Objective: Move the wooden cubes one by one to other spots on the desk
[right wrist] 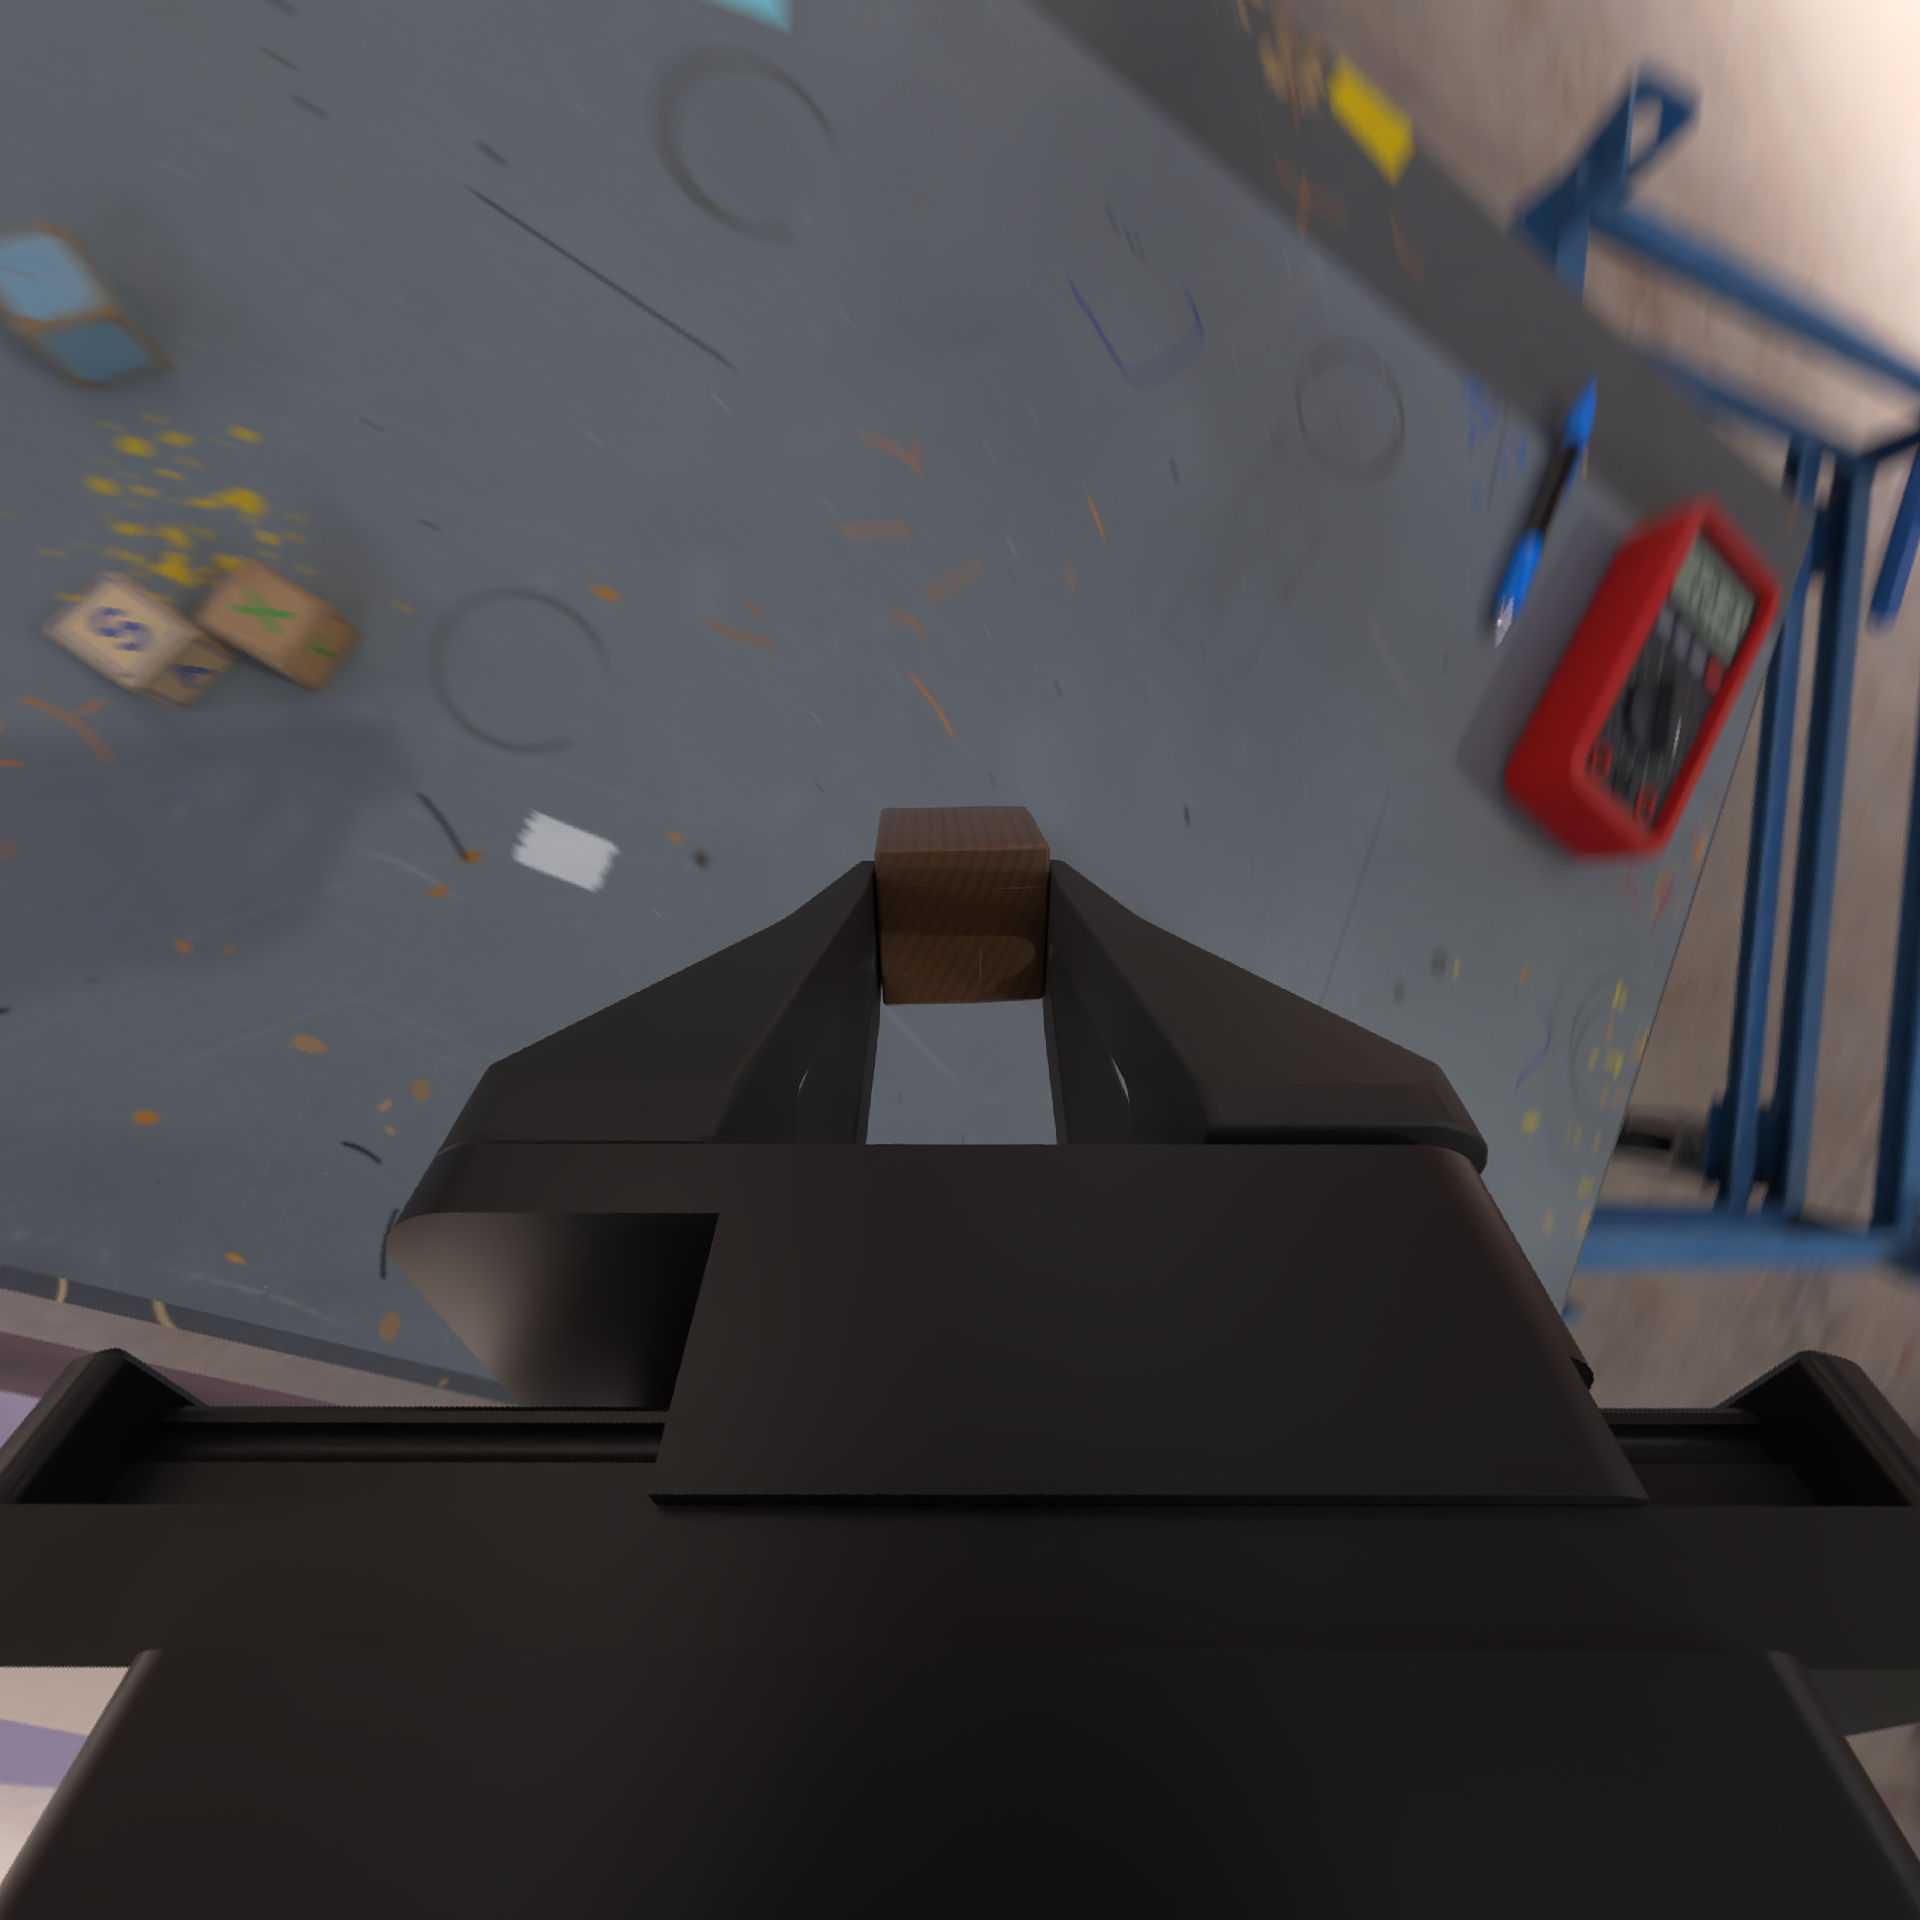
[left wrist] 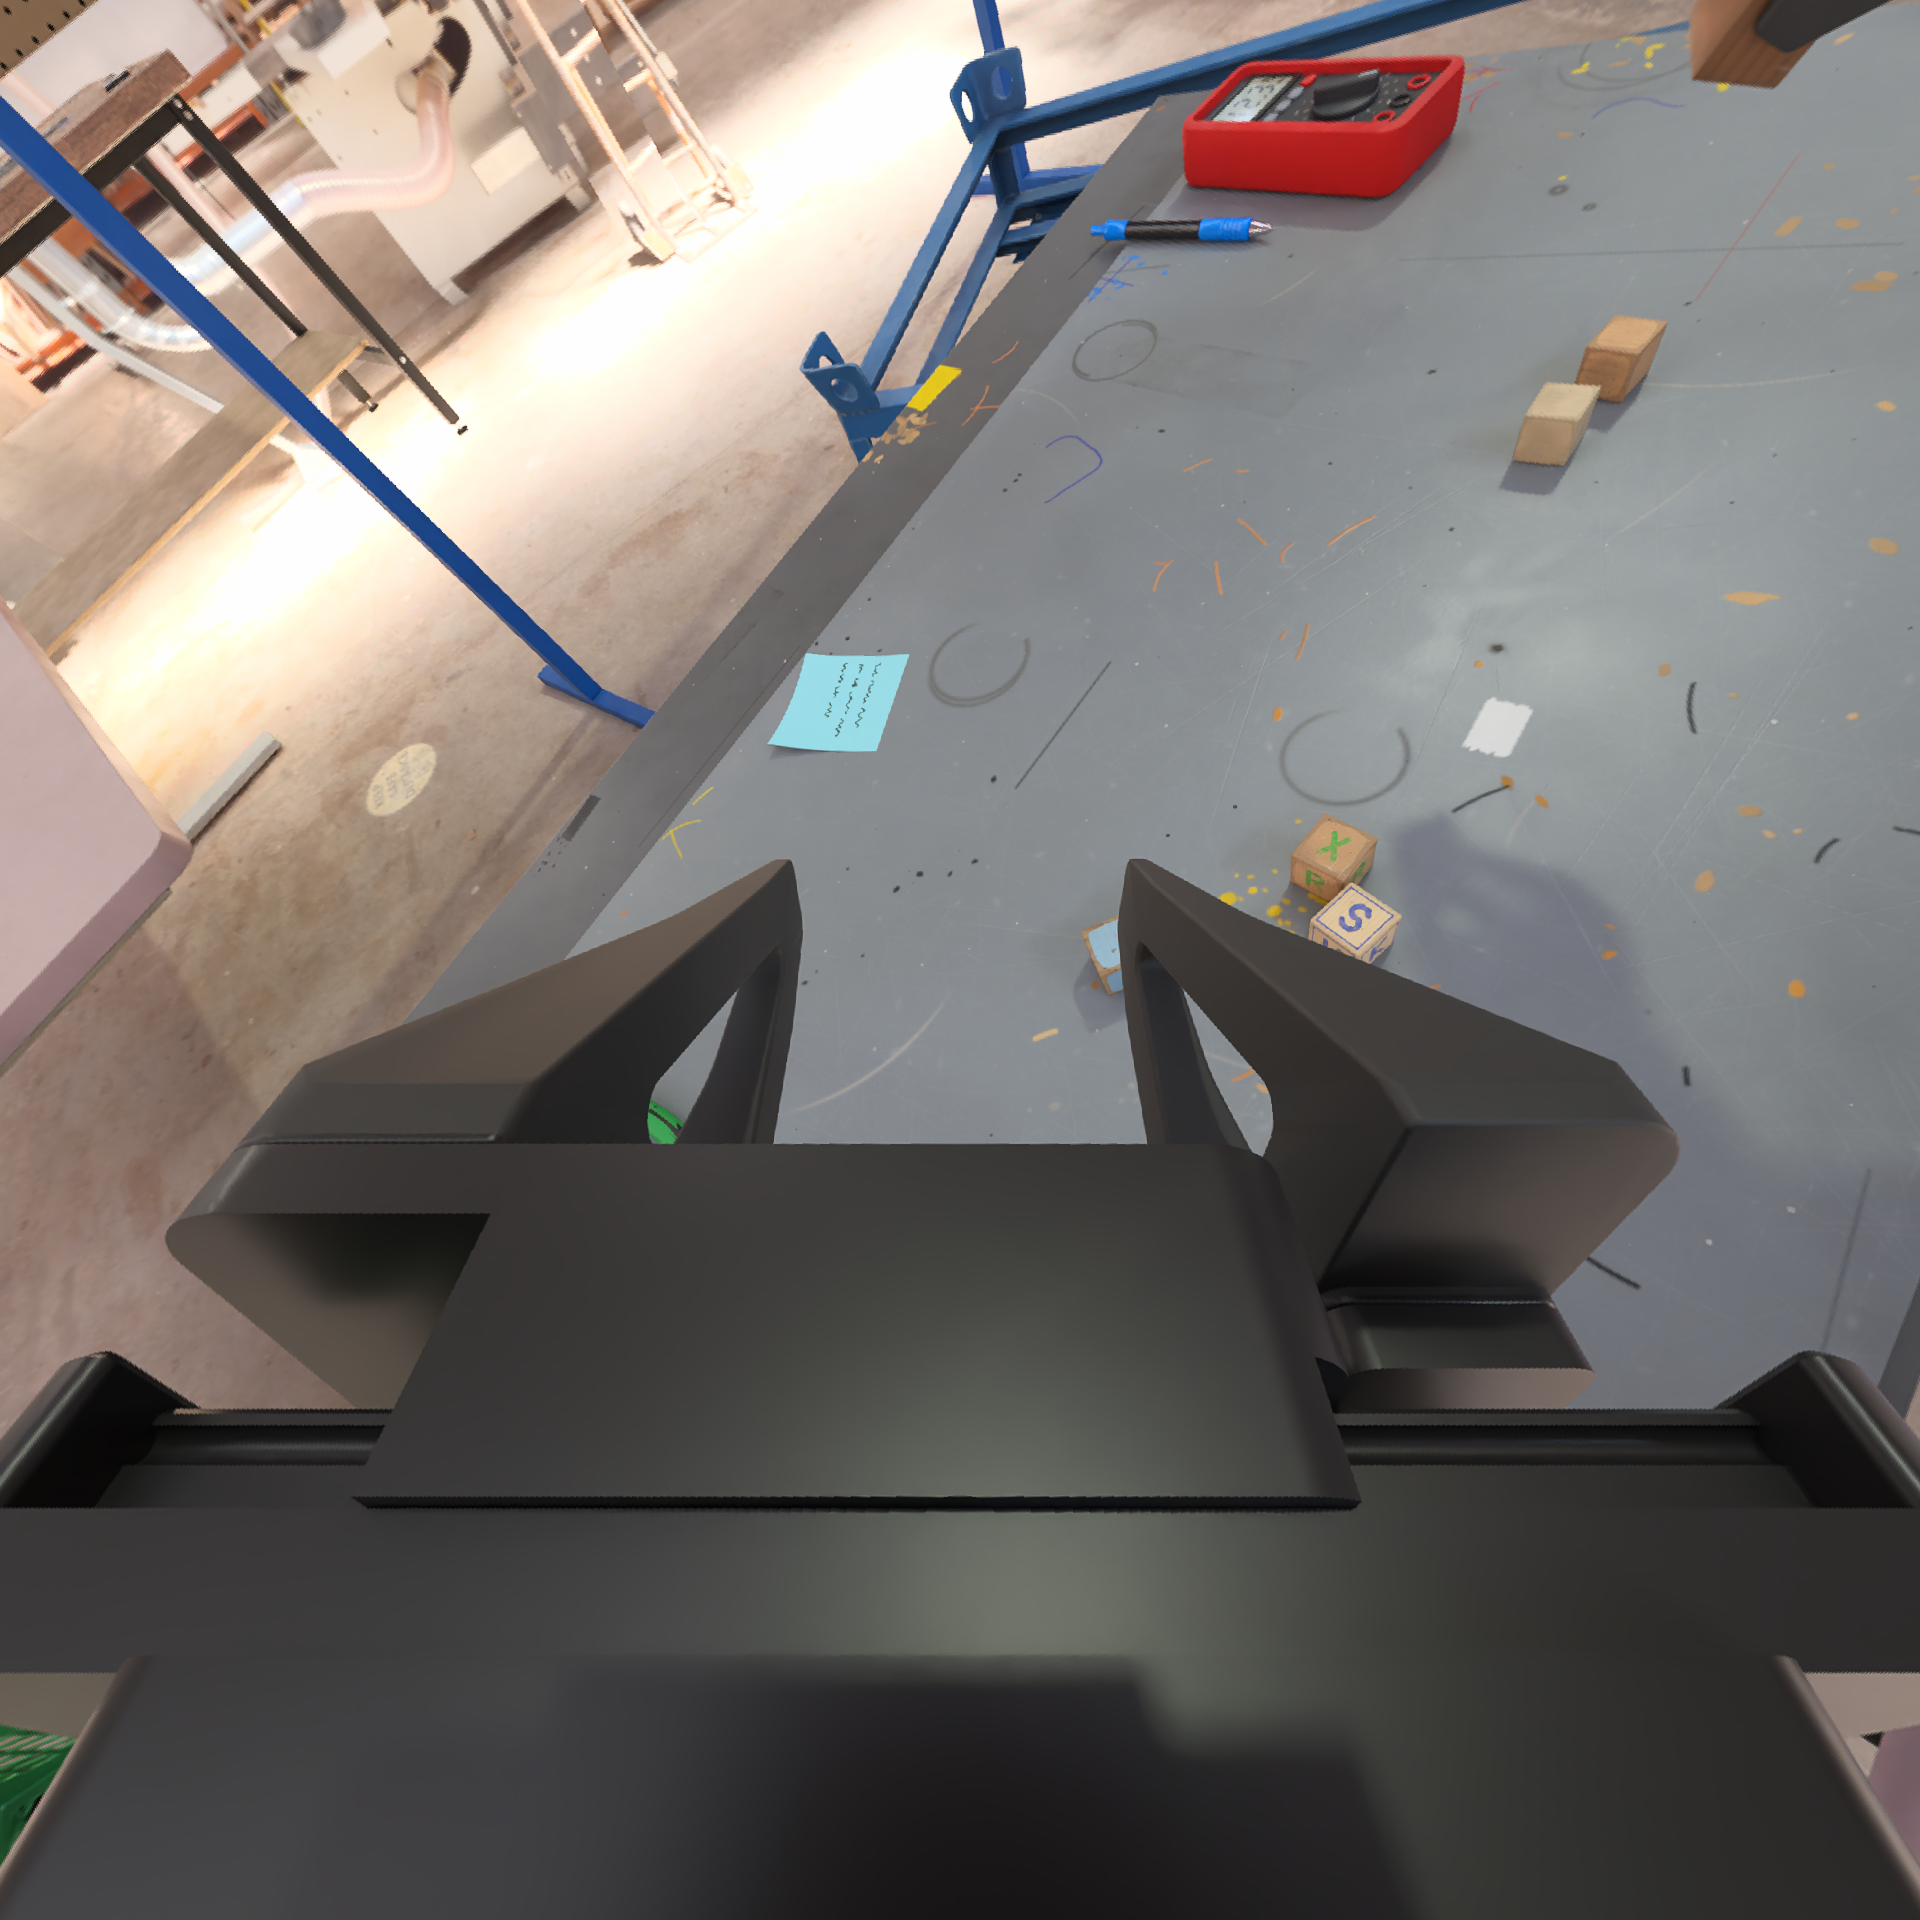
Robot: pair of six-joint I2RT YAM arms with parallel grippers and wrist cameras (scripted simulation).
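Note:
My right gripper point(right wrist: 961, 883) is shut on a dark brown wooden cube point(right wrist: 958, 906) and holds it above the grey desk point(right wrist: 727, 582); that cube also shows at the top right corner of the left wrist view point(left wrist: 1740, 47). My left gripper point(left wrist: 961, 883) is open and empty above the desk point(left wrist: 1351, 582). Two plain light wooden cubes point(left wrist: 1555, 421) point(left wrist: 1621, 356) sit together far right. Two lettered cubes point(left wrist: 1333, 854) point(left wrist: 1354, 921) sit touching near my left gripper's right finger; they also show in the right wrist view point(right wrist: 275, 621) point(right wrist: 135, 636). A blue-faced cube point(left wrist: 1103, 954) is partly hidden behind that finger point(left wrist: 1164, 935) and shows in the right wrist view point(right wrist: 73, 307).
A red multimeter point(left wrist: 1325, 125) and a blue pen point(left wrist: 1184, 230) lie at the desk's far end. A light blue sticky note point(left wrist: 840, 701) lies near the left edge. A white tape scrap point(left wrist: 1496, 725) is mid-desk. Blue metal frames point(left wrist: 935, 260) stand beyond the edge.

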